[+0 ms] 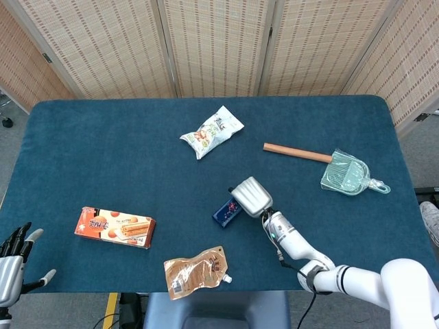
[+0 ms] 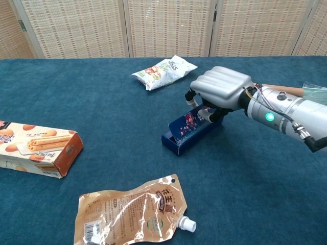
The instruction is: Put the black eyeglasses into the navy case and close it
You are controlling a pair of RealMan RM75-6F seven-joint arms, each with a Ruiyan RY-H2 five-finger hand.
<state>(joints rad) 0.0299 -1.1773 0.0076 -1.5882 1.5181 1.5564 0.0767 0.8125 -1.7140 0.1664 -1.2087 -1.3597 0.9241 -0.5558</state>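
Navy case (image 2: 190, 131), floral-speckled lid

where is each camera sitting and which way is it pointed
Head view: high above the near edge, looking steeply down on the whole dark teal table; shows the right hand with its silver arm, and the left hand at the lower left corner.
Chest view: low at the near edge, looking across the tabletop toward the woven screens; shows only the right hand and forearm.
Shared: the right hand on the navy rectangular case, the orange biscuit box, the brown spouted pouch and the white snack bag.
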